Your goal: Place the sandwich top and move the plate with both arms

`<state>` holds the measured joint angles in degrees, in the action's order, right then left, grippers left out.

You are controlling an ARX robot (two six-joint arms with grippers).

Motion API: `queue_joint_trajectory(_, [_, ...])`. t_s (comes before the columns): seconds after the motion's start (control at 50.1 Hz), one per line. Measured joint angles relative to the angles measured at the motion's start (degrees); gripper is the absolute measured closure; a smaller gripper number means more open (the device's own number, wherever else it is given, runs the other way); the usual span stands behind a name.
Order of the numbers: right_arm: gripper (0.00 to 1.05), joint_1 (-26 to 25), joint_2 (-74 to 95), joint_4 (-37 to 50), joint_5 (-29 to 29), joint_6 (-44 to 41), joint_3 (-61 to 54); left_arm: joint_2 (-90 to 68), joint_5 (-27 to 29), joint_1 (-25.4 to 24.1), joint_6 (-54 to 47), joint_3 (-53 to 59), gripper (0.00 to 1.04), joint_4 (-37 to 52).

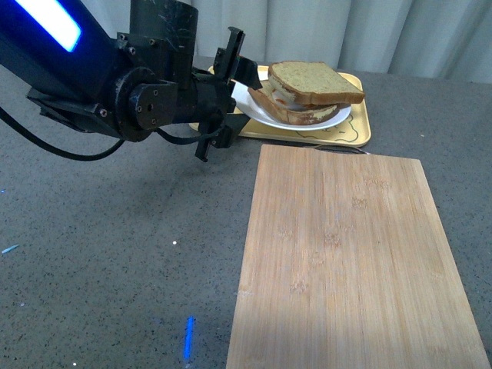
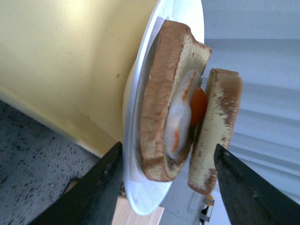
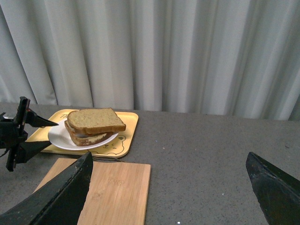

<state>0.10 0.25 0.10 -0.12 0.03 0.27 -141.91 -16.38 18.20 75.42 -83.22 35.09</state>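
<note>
Right hand [image 3: 168, 157] wide open well back, left hand [image 1: 238, 100] past the wooden board [image 1: 346, 254] half open about the plate [image 1: 257, 109] rim, sandwich top [image 1: 315, 81] already on the stack: only moving the plate off the yellow tray [image 1: 357, 131] seems left.

Looks like a lab test bench dressed as a kitchen. Grey speckled tabletop [image 1: 115, 254], backed along its far edge by a pale pleated curtain [image 3: 187, 51]. Kitchen props laid out: bamboo cutting board [image 1: 354, 261], yellow tray [image 1: 358, 132] with a bear drawing. My left arm [image 1: 92, 84], black, cabled and lit by a blue strip, reaches over the table.
</note>
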Motion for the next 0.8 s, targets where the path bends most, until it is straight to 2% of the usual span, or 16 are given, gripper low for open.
queue_joint_trajectory(0.16, [0.09,0.0,0.0,0.0,0.0,0.0,0.0,10.29,2.34,0.15,-8.59,8.7,0.11,0.0])
queue_joint_trajectory(0.2, [0.09,0.0,0.0,0.0,0.0,0.0,0.0,11.04,4.81,0.37,-11.32,9.42,0.07,1.75])
queue_joint_trajectory(0.3, [0.09,0.0,0.0,0.0,-0.04,0.0,0.0,12.59,24.2,0.57,-30.58,17.38,0.23,21.09])
queue_joint_trajectory(0.38, [0.09,0.0,0.0,0.0,0.0,0.0,0.0,15.19,30.71,-0.35,-44.78,24.85,0.34,30.14])
queue_joint_trajectory(0.439, [0.09,0.0,0.0,0.0,0.02,0.0,0.0,19.15,31.34,-2.01,-56.76,31.89,0.44,35.41])
queue_joint_trajectory(0.559, [0.09,0.0,0.0,0.0,0.02,0.0,0.0,26.99,29.9,-4.48,-68.11,41.33,0.62,39.04])
queue_joint_trajectory(0.799, [0.09,0.0,0.0,0.0,0.0,0.0,0.0,37.86,26.6,-8.09,-73.42,56.02,0.98,40.72])
